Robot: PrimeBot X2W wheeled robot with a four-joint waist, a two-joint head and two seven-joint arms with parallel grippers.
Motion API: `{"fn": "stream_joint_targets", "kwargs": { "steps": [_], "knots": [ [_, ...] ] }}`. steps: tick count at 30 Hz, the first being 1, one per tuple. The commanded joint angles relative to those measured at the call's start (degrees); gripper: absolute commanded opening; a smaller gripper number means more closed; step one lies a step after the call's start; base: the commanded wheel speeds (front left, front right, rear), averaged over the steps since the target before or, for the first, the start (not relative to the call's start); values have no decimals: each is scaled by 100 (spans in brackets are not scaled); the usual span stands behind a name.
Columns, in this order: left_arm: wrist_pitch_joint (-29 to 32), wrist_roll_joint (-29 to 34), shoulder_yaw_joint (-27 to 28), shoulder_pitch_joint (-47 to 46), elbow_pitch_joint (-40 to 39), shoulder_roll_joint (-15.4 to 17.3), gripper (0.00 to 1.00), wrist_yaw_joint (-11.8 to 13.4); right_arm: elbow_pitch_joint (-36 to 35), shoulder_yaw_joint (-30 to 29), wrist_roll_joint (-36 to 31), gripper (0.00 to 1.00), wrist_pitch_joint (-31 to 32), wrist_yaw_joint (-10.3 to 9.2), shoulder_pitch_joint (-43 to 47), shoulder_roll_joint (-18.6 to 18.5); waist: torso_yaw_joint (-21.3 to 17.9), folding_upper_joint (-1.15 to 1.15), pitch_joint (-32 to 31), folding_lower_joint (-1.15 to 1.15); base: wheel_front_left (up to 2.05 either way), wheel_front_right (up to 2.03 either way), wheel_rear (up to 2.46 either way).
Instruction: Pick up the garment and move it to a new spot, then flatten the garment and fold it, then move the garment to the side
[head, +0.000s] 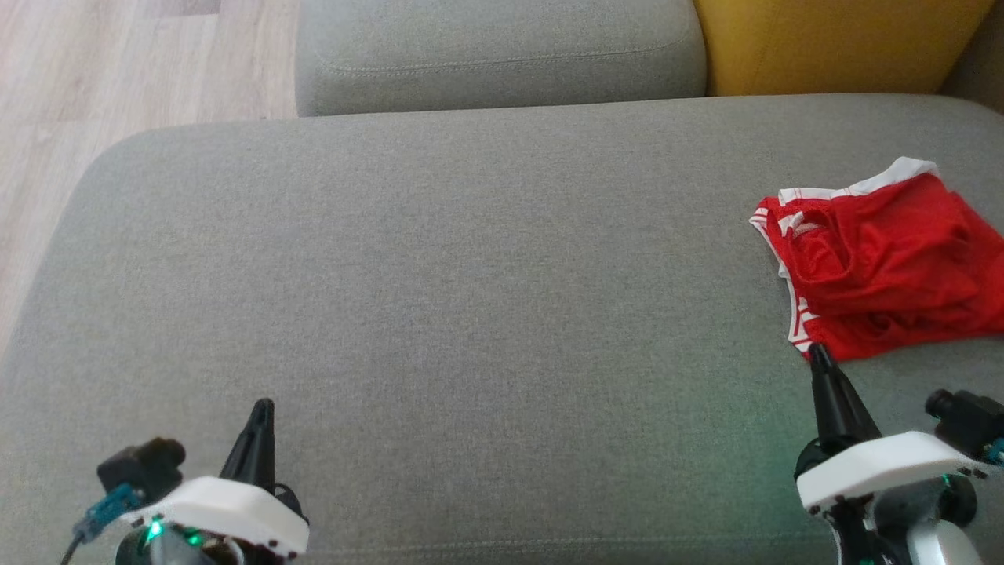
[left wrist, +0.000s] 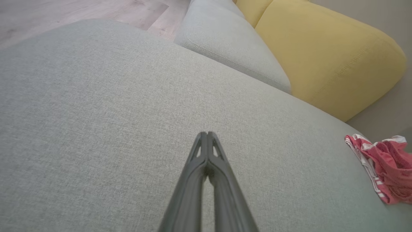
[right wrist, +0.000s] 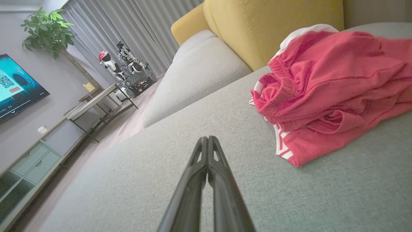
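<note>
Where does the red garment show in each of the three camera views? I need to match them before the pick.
Head view: red garment at the right edge, about mid-height, crumpled on the grey seat.
Left wrist view: red garment at the far right edge, below the middle.
Right wrist view: red garment in the upper right, large and close.
Shared landmark: yellow cushion, near the top of every view, beyond it.

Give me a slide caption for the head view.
Crumpled red garment on grey sofa seat, just beyond shut right gripper; left gripper shut, far from it.
</note>
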Motion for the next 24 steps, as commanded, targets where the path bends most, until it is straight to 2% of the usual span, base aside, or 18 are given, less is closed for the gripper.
{"fn": "stream_joint_targets", "kwargs": {
  "steps": [1, 24],
  "knots": [
    [26, -138, 196, -326, -146, 36, 0, -44, -147, -9, 179, 0, 5, -1, -294, -55, 0, 0, 1, 0, 0, 0, 0],
    [349, -1378, 703, -478, 9, -230, 0, -441, 68, -101, 1656, 0, 28, -2, -442, -70, -12, 0, 19, 0, 0, 0, 0]
  ]
}}
